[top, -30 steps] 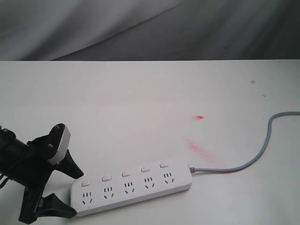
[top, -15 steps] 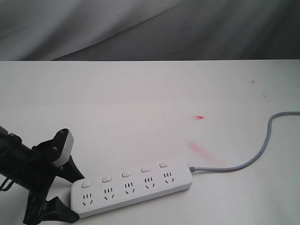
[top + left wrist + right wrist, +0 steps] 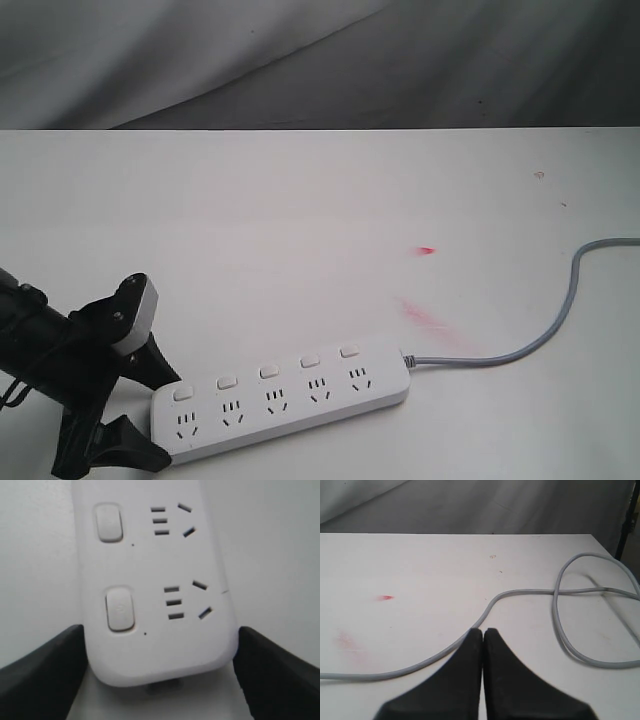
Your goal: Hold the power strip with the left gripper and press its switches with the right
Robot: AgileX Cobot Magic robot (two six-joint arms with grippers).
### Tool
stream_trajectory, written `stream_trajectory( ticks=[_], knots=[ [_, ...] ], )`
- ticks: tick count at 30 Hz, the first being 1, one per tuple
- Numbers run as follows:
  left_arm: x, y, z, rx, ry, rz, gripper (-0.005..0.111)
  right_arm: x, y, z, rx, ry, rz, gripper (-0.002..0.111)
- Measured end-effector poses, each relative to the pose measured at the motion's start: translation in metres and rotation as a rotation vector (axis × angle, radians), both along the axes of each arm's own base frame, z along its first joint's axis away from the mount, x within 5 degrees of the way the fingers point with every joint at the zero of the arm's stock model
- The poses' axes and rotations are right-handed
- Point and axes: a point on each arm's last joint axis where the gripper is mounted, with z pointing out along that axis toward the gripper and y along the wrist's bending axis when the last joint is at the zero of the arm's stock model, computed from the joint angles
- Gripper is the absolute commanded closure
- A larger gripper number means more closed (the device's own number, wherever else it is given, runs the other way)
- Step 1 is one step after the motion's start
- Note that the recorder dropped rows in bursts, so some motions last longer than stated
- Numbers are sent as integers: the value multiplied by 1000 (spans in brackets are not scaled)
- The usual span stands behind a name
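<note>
The white power strip lies flat near the table's front edge, its row of switches on the far side of the sockets. My left gripper straddles the strip's left end, one black finger against each long side, shut on it. In the left wrist view the fingers press both edges of the strip, with two switches in sight. My right gripper is out of the exterior view; its jaws are shut and empty, above the grey cord.
The grey cord runs from the strip's right end and curves off to the right, looping there. Red smears and a red spot mark the white table. A grey cloth hangs behind the table's far edge.
My left gripper has come down a little over the strip's end and its fingers have drawn in against the sides. The strip has stayed in place.
</note>
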Motion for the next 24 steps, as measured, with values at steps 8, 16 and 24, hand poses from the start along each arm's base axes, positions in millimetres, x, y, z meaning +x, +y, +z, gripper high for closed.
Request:
stream_trajectory(
  ticks=[8, 16, 24],
  knots=[
    [0, 0, 0, 1, -4, -3, 51, 0, 0, 0, 0, 0, 0, 108],
    [0, 0, 0, 1, -5, -5, 51, 0, 0, 0, 0, 0, 0, 108],
    [0, 0, 0, 3, -6, -4, 51, 0, 0, 0, 0, 0, 0, 108]
  ],
)
